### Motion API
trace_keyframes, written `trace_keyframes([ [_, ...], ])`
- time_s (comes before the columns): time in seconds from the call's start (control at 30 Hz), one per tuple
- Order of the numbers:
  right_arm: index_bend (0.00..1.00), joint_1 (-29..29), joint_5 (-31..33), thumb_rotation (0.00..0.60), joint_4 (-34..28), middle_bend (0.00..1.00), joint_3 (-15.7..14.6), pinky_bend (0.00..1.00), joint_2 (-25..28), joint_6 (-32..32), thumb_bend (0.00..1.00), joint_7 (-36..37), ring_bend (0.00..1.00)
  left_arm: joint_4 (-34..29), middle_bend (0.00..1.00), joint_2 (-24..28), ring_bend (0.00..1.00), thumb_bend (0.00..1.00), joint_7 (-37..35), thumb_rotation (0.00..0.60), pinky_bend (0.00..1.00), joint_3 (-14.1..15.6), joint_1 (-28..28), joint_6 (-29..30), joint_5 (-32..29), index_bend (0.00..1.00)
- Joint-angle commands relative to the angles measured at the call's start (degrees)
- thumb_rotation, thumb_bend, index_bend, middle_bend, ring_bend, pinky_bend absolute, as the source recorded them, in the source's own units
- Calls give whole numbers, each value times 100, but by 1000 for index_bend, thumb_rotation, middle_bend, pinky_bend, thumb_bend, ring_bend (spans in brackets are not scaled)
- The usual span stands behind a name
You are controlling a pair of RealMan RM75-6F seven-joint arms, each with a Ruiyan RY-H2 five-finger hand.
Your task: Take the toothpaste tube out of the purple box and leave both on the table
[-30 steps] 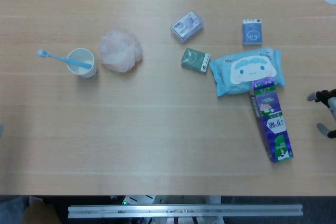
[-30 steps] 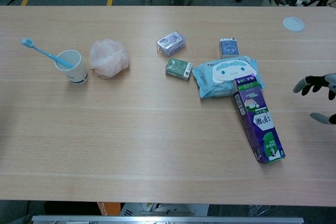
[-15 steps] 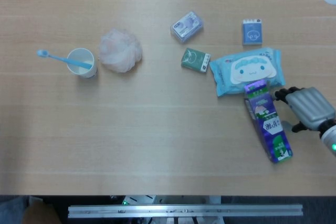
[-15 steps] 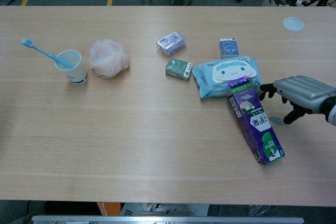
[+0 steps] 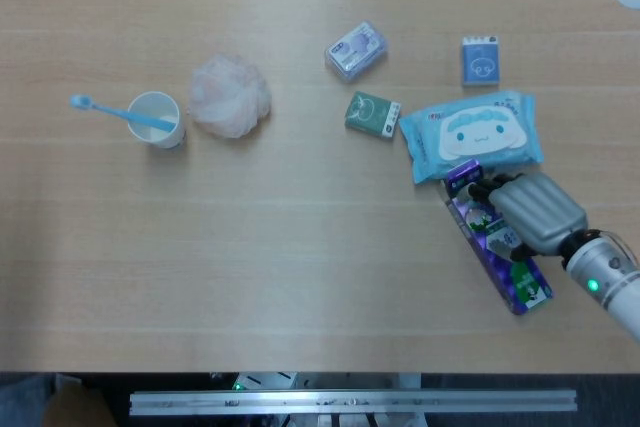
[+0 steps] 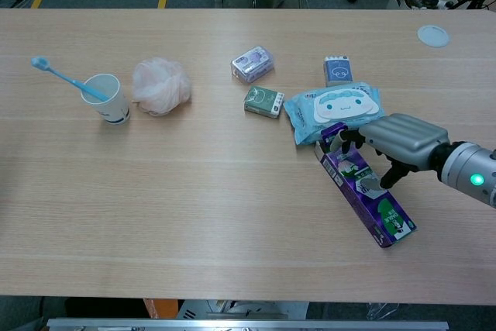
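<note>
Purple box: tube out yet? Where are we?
Nothing done: no toothpaste tube is visible outside the purple box, which lies on the table with its far end on the edge of the blue wipes pack. In hand: the right hand is draped over the box's far end; a firm grip isn't clear. Left: opening, pulling the tube, setting both down.

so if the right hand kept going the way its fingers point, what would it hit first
The right hand already rests on the purple box, fingers pointing toward the robot's left. Past the box's far edge, that line shows only bare table; the wet wipes pack sits just beside the path. Height is unclear.
</note>
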Motion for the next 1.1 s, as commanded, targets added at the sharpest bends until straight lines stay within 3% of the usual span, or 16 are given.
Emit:
trace_keyframes([
  [0.03, 250, -53, 59, 600, -197, 313, -177, 431, 262, 157, 254, -131, 289, 5, 84, 10, 77, 270, -15, 600, 110, 9, 8, -3, 2, 114],
  [0.3, 250, -150, 307, 600, 63, 313, -378, 431, 534, 180, 253, 66, 288, 40, 84, -54, 77, 270, -30, 600, 111, 25, -18, -61, 31, 114],
  [0.6, 250, 91, 493, 600, 599, 313, -332, 431, -61, -136, 253, 110, 289, 39, 84, -19, 77, 270, -38, 600, 110, 27, 16, -18, 22, 114],
  [1.1, 250, 581, 500, 600, 181, 312, -149, 431, -597, -178, 253, -212, 289, 104, 84, -10, 77, 270, -125, 600, 110, 25, 76, 36, -15, 113],
])
